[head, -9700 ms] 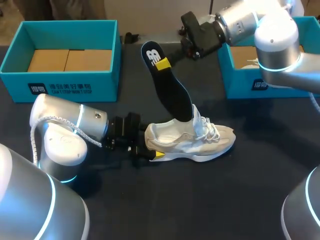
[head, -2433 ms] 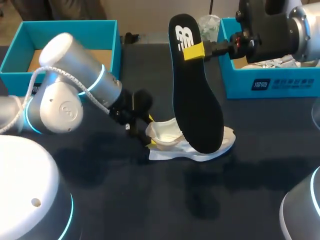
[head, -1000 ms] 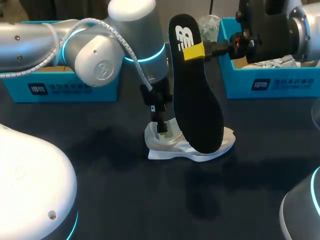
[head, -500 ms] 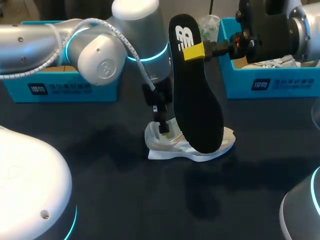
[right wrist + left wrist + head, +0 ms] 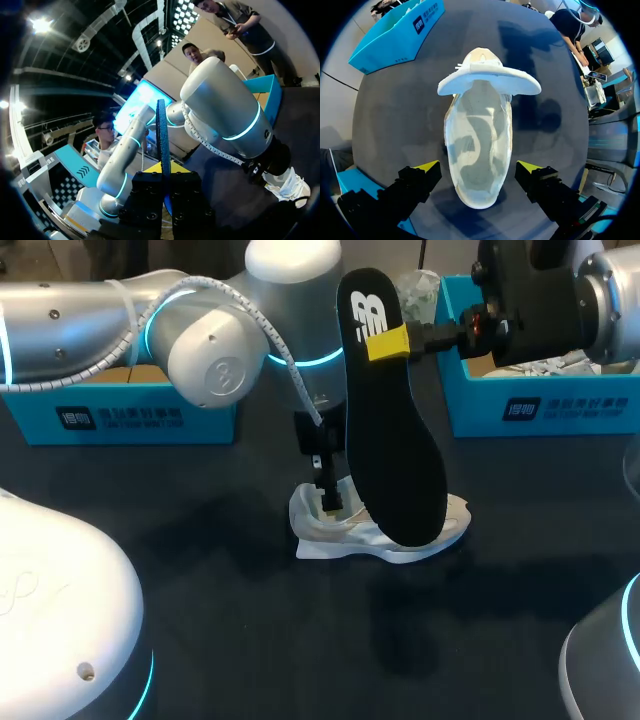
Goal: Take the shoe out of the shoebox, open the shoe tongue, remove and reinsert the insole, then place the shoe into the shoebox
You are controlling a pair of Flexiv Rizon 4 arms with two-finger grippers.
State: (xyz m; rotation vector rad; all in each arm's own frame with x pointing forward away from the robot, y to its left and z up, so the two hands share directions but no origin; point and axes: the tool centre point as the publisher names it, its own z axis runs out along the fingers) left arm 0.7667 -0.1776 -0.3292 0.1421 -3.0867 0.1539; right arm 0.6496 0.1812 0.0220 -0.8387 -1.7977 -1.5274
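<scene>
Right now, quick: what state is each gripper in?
Left gripper: open, fingers either side of the shoe at its heel end, not gripping it.
Right gripper: shut on the insole, holding it upright.

My left arm (image 5: 205, 345) is a rounded silver shell with a glowing cyan ring (image 5: 300, 360) at the joint. A white braided cable (image 5: 252, 308) loops just beside that ring. My left gripper (image 5: 477, 167) has black, blocky fingers (image 5: 415, 185) tipped yellow.
</scene>
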